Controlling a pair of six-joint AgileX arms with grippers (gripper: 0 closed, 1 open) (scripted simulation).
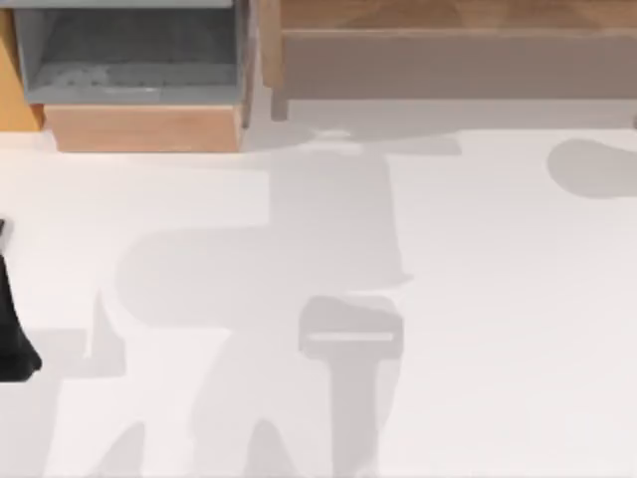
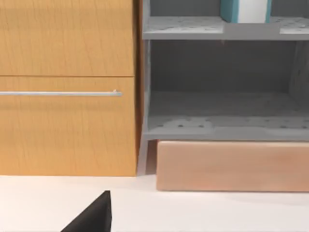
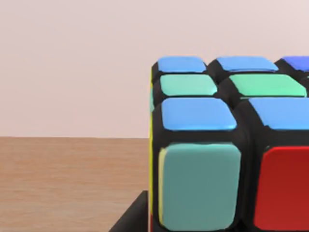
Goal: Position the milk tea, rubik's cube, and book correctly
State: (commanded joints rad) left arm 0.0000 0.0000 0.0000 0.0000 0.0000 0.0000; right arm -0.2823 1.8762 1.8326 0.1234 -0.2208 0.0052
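The rubik's cube (image 3: 207, 159) is very close in the right wrist view, with blue, green, teal and red stickers between black lines. It is over a brown wooden surface (image 3: 67, 179). A black part of my right gripper (image 3: 130, 220) lies right against the cube's lower edge. A teal and white thing that looks like the book (image 2: 245, 10) stands upright on the upper grey shelf. My left arm (image 1: 12, 339) is parked at the table's far left edge, and a black piece of the left gripper (image 2: 91, 217) faces the shelf unit. The milk tea is out of view.
A grey shelf unit (image 1: 129, 60) on a pale wood base (image 1: 144, 127) stands at the back left, next to an orange drawer cabinet (image 2: 67, 87). A long wooden shelf (image 1: 458, 50) runs along the back right. Shadows of the arms fall on the white table (image 1: 498, 299).
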